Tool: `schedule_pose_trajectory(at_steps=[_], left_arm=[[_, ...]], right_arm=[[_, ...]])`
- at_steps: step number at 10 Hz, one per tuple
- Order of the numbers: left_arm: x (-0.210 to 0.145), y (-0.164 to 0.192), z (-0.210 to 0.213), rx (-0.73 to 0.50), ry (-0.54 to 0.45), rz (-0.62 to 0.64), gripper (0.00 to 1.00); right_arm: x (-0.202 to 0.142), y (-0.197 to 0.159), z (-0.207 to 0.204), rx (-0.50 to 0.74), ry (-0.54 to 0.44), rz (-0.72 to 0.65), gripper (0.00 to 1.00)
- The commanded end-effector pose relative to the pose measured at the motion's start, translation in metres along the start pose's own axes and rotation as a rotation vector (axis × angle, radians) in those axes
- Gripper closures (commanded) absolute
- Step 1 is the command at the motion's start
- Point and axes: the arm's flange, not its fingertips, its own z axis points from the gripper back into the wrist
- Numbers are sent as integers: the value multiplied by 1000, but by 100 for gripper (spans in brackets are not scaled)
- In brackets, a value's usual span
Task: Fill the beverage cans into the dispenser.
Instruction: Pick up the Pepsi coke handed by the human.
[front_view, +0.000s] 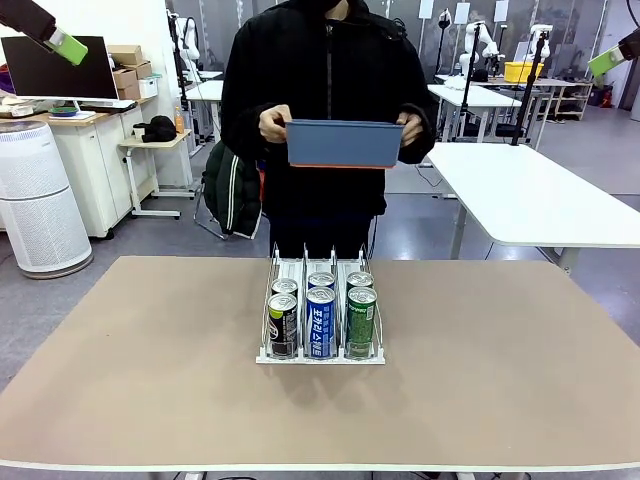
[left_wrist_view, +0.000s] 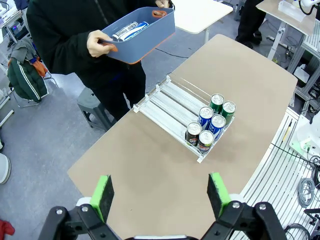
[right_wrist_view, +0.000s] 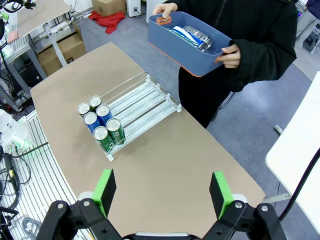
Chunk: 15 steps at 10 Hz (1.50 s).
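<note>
Six cans (front_view: 320, 320) sit at the dispenser (front_view: 320, 358) front end on the table (front_view: 500, 350), rear three half hidden. Person (front_view: 330, 80) holds a blue bin (front_view: 342, 143) w/ more, count unclear. Left gripper (left_wrist_view: 160, 192) & right gripper (right_wrist_view: 164, 190) both gape empty.

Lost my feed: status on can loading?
Left gripper, right gripper open, raised, empty. White three-lane dispenser holds six slim cans at its near end. Person holds blue plastic bin with more cans.

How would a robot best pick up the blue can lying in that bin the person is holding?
Likely from above, through the blue bin's open top, pinching across the middle of the blue can's round body. It lies on its side, with a second can close beside it, so space is tight.
</note>
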Motion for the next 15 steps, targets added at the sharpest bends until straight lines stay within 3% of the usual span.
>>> schedule_pose_trajectory(at_steps=[1,15], left_arm=[[-2,1,-2,-3,2,3,0],[-2,1,-2,-3,2,3,0]], right_arm=[[1,1,0,8,-1,-6,0],[1,1,0,8,-1,-6,0]])
